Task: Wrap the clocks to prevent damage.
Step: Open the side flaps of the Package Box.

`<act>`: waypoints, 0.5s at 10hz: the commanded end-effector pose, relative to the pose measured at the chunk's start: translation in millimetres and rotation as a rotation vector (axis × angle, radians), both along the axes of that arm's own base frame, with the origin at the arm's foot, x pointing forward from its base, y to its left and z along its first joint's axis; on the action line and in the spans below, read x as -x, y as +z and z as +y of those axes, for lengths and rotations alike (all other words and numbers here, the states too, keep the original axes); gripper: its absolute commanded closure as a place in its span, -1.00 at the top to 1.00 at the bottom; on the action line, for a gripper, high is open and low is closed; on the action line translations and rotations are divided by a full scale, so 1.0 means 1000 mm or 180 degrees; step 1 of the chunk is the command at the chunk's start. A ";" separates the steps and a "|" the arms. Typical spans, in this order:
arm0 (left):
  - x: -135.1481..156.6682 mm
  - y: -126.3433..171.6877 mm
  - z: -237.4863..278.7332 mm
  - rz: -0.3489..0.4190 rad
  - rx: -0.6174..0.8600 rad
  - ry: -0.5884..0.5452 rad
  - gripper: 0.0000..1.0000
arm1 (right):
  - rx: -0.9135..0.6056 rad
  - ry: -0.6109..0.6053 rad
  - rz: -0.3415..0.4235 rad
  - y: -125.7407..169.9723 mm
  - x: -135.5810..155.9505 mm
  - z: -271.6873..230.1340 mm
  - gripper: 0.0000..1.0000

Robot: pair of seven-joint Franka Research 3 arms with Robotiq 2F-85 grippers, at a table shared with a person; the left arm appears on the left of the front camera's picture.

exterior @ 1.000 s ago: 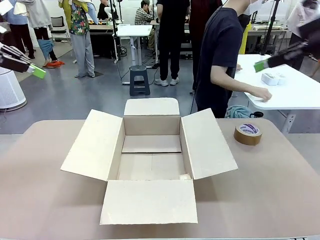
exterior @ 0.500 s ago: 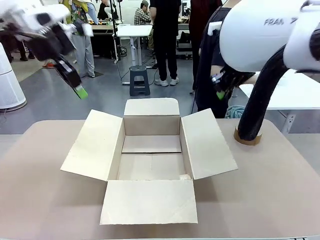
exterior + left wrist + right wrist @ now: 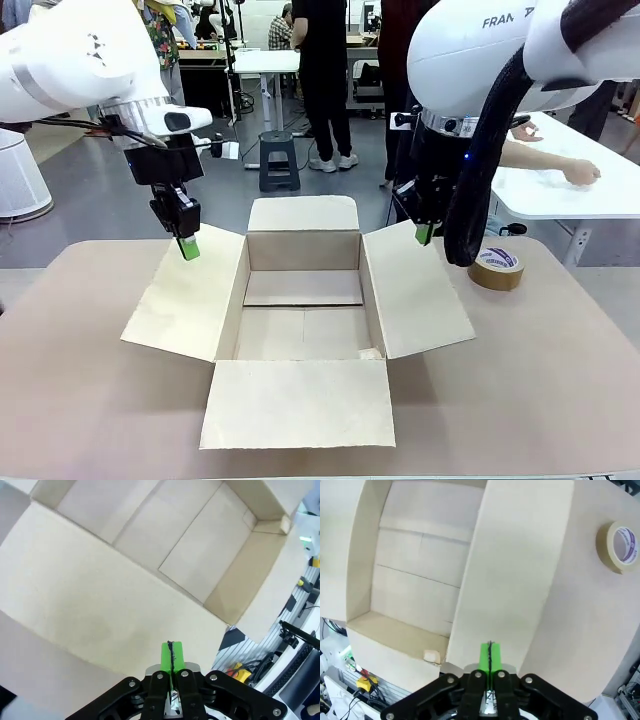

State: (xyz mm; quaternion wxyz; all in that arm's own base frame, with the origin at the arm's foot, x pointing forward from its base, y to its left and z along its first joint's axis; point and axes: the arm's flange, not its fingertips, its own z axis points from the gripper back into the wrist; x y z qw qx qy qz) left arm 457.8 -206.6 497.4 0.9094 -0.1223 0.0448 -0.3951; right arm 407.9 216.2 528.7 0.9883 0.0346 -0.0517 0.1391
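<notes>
The clocks are out of view. An open cardboard box (image 3: 190, 290) sits mid-table with all flaps spread and nothing inside. My left gripper (image 3: 189, 247) hangs shut just above the box's left flap, pointing down, with nothing between its green pads. In the left wrist view the left gripper (image 3: 171, 652) hovers over that flap (image 3: 100, 595). My right gripper (image 3: 423, 234) is shut and empty over the top of the right flap. The right wrist view has the right gripper (image 3: 490, 652) above this flap (image 3: 515, 570).
A roll of brown tape (image 3: 496, 268) lies on the table right of the box, also seen as the tape roll (image 3: 621, 546). Behind it a person's hand (image 3: 580, 172) rests on a white table (image 3: 600, 200). A stool stands beyond the far edge.
Both arms have swung in from the sides and come down over the box's left and right flaps. The person's arm has shifted further right along the white table.
</notes>
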 end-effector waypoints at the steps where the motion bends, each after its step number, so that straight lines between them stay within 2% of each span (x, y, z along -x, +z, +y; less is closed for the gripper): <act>1: 0.007 0.013 0.006 -0.0106 0.0061 -0.0043 -0.99 | -0.0240 0.0227 -0.0315 -0.001 -0.004 -0.006 -0.98; 2: 0.000 0.000 0.000 0.0000 0.0000 0.0000 -0.99 | 0.0000 0.0000 0.0000 0.000 0.000 0.000 -0.98; 5: 0.000 0.001 0.001 -0.0008 -0.0004 0.0004 -0.99 | 0.0000 0.0000 0.0000 0.000 0.000 0.000 -0.98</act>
